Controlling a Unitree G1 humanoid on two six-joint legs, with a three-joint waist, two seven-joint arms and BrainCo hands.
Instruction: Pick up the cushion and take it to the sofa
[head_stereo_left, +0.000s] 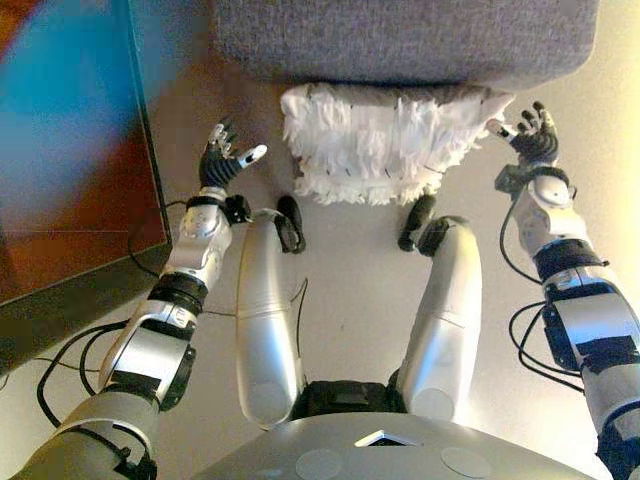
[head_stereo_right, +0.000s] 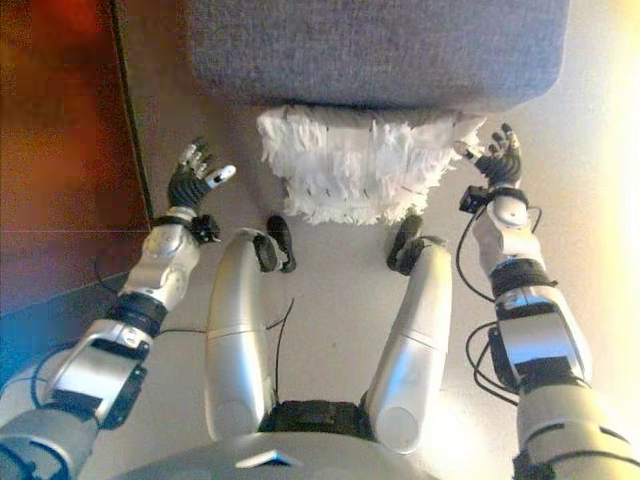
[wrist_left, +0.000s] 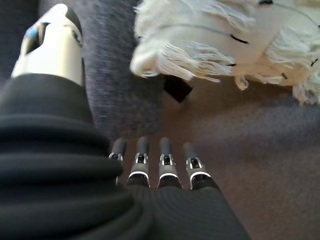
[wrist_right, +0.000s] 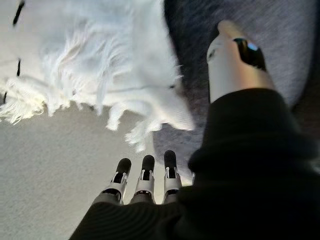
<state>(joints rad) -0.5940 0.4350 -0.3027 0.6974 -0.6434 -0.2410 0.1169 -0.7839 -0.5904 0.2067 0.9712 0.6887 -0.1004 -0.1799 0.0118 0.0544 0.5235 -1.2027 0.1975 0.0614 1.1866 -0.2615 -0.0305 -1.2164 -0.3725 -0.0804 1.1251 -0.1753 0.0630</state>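
Note:
A white shaggy cushion (head_stereo_left: 385, 140) lies on the floor against the front of the grey sofa (head_stereo_left: 400, 38). It also shows in the left wrist view (wrist_left: 225, 40) and the right wrist view (wrist_right: 95, 60). My left hand (head_stereo_left: 222, 160) is open to the left of the cushion, apart from it. My right hand (head_stereo_left: 532, 135) is open at the cushion's right corner, close beside it. Both hands hold nothing. The left hand's fingers (wrist_left: 162, 165) and the right hand's fingers (wrist_right: 145, 180) are straight.
A dark low table (head_stereo_left: 70, 150) with a glossy top stands at the left, its edge close to my left arm. The beige floor (head_stereo_left: 350, 260) runs between the table and the sofa.

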